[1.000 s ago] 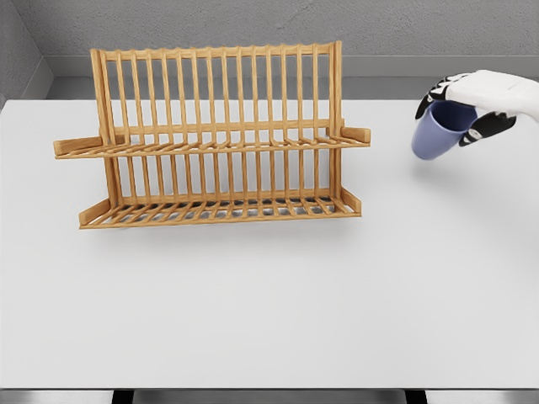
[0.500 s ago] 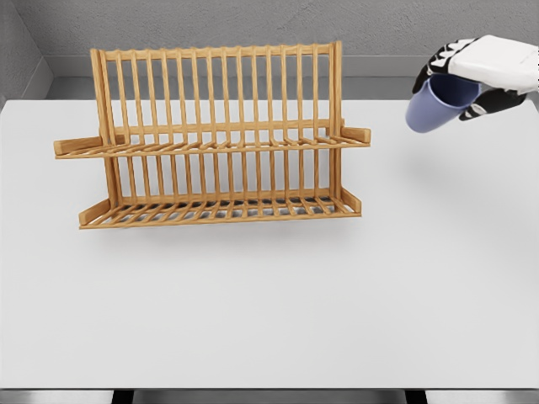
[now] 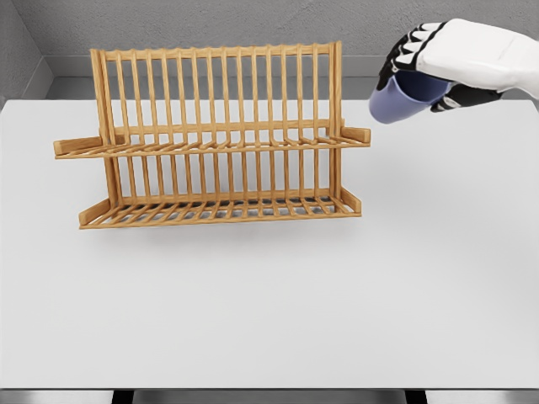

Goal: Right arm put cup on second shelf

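No readable writing, brand or label on any item. Cup: plain periwinkle-blue, smooth, no handle seen; tilted, with its closed base pointing down-left and its rim partly in view up under the palm. It is held in the air above the white surface, up and to the right of the rack's upper shelf, clear of the rack. Right hand: white shell with black finger segments, arm entering from the right edge; fingers curled over the cup's upper wall, thumb underneath, gripping the cup. Wooden dish rack: two slatted shelves, tall slatted back, standing on the surface left of centre, both shelves bare.
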Controlling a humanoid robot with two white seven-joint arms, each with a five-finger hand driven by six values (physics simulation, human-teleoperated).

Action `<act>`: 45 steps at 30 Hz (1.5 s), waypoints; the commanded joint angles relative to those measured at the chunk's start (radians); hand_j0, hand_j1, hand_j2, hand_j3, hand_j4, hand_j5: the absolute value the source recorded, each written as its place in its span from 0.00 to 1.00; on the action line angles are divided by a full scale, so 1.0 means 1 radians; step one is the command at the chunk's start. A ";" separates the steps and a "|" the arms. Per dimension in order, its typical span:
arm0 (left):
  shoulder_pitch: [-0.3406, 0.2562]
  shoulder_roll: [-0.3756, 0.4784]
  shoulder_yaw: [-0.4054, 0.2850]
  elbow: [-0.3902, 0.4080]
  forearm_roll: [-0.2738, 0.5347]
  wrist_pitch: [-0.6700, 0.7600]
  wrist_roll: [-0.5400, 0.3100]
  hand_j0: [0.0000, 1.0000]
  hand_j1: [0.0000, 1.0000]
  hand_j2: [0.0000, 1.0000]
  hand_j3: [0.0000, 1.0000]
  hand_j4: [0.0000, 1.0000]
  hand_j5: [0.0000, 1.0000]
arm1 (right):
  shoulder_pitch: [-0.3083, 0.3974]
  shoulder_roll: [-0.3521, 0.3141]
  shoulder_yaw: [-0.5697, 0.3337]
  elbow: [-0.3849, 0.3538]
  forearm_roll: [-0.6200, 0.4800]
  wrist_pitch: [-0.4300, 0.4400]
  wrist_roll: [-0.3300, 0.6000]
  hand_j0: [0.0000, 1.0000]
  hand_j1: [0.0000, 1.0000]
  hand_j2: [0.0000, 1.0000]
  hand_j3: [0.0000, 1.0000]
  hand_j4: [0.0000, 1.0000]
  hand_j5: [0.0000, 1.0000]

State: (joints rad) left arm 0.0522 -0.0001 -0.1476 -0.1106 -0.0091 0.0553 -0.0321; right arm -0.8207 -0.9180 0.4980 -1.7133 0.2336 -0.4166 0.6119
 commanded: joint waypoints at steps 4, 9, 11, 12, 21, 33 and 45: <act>0.000 0.000 0.000 0.000 0.000 0.000 0.000 1.00 1.00 1.00 1.00 1.00 1.00 | -0.003 0.004 -0.002 -0.034 -0.003 0.002 -0.001 0.63 0.63 0.63 0.63 0.63 0.63; 0.000 0.000 -0.001 0.000 0.000 0.000 0.000 1.00 1.00 1.00 1.00 1.00 1.00 | -0.018 0.015 -0.001 -0.040 -0.005 -0.060 -0.001 0.63 0.63 0.63 0.63 0.63 0.63; 0.000 0.000 0.000 0.000 0.000 0.000 0.000 1.00 1.00 1.00 1.00 1.00 1.00 | -0.025 0.030 0.008 -0.040 -0.005 -0.082 -0.001 0.63 0.63 0.63 0.63 0.63 0.63; 0.000 0.000 0.000 0.000 0.000 0.000 0.000 1.00 1.00 1.00 1.00 1.00 1.00 | -0.035 0.042 0.014 -0.040 -0.007 -0.083 -0.001 0.63 0.63 0.63 0.63 0.63 0.63; 0.000 0.000 0.000 0.000 0.000 0.000 0.000 1.00 1.00 1.00 1.00 1.00 1.00 | -0.071 0.068 0.071 -0.040 -0.007 -0.119 -0.001 0.64 0.64 0.64 0.64 0.64 0.64; 0.000 0.000 0.000 0.000 0.000 0.000 0.000 1.00 1.00 1.00 1.00 1.00 1.00 | -0.081 0.088 0.149 -0.037 -0.003 -0.100 -0.001 0.64 0.64 0.64 0.64 0.64 0.64; 0.000 0.000 0.000 0.000 0.000 0.000 0.000 1.00 1.00 1.00 1.00 1.00 1.00 | 0.050 -0.002 -0.288 -0.006 -0.010 -0.116 -0.001 1.00 1.00 1.00 1.00 1.00 1.00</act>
State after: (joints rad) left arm 0.0522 -0.0001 -0.1475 -0.1104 -0.0091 0.0552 -0.0320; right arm -0.6931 -0.8851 0.3642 -1.7320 0.2271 -0.5276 0.6110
